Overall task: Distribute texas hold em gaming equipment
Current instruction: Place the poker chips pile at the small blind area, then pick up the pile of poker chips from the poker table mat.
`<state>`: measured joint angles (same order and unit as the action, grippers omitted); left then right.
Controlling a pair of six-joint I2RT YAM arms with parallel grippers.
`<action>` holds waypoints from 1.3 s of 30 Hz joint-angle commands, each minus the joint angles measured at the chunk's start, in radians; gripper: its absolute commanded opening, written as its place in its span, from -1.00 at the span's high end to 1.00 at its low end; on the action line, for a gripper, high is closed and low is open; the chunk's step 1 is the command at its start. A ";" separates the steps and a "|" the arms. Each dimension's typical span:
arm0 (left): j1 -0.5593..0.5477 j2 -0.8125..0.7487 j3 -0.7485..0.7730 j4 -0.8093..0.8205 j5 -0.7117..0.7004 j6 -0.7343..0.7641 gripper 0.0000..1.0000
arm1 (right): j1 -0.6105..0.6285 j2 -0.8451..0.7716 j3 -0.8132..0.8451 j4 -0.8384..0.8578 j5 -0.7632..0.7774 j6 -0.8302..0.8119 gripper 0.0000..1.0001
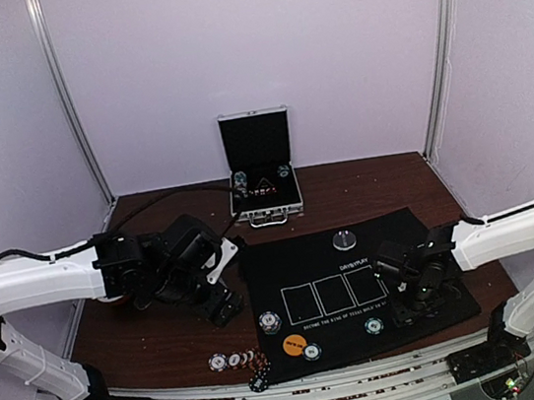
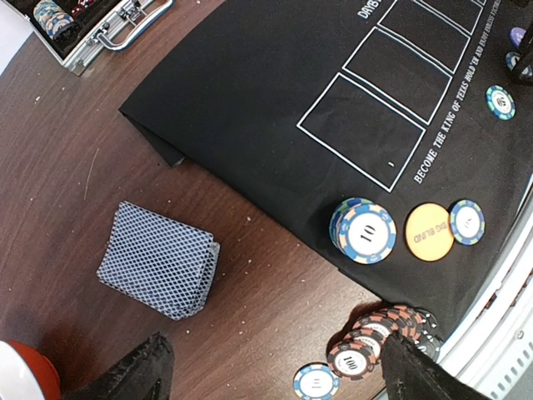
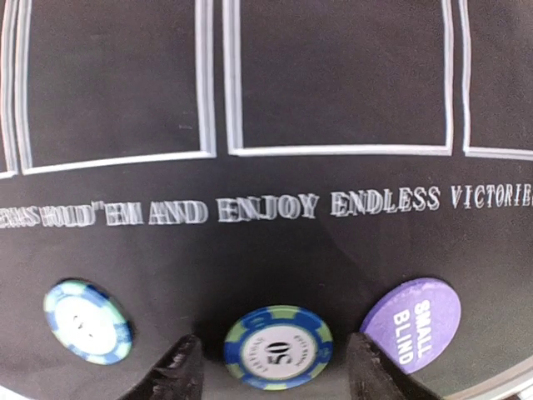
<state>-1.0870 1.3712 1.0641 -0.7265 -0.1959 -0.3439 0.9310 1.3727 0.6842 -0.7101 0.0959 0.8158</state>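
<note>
On the black mat (image 1: 357,277), a blue-green 50 chip (image 3: 277,347) lies flat between the fingers of my right gripper (image 3: 271,371), which is open, with a gap on each side. A purple small-blind disc (image 3: 414,323) lies to its right and another blue chip (image 3: 87,322) to its left. My left gripper (image 2: 279,375) hangs open over the wood, holding nothing. The card deck (image 2: 158,258) is to its left and a fanned row of red chips (image 2: 375,337) to its right. A blue chip stack (image 2: 364,231), an orange disc (image 2: 430,232) and a silver disc (image 1: 344,240) rest on the mat.
An open silver case (image 1: 260,166) stands at the back of the table. A red-and-white round thing (image 2: 25,371) sits near my left gripper. A single blue chip (image 2: 316,382) lies on the wood near the front rail (image 1: 294,395).
</note>
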 commanded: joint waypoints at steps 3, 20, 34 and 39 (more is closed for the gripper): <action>0.007 -0.022 -0.013 0.012 -0.009 -0.010 -0.79 | 0.064 0.032 0.203 -0.059 -0.020 -0.110 -0.37; 0.009 -0.037 -0.026 0.006 -0.012 -0.016 -0.79 | 0.109 0.248 0.188 0.023 -0.076 -0.152 -0.28; 0.009 -0.039 -0.028 0.001 -0.015 -0.010 -0.79 | 0.108 0.217 0.204 -0.036 -0.066 -0.122 0.20; 0.009 -0.040 -0.035 0.001 -0.017 -0.009 -0.79 | 0.096 0.147 0.211 -0.085 -0.021 -0.091 0.24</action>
<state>-1.0855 1.3518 1.0428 -0.7311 -0.2020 -0.3504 1.0363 1.5875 0.8871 -0.7059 0.0177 0.6895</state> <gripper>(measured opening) 0.896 0.411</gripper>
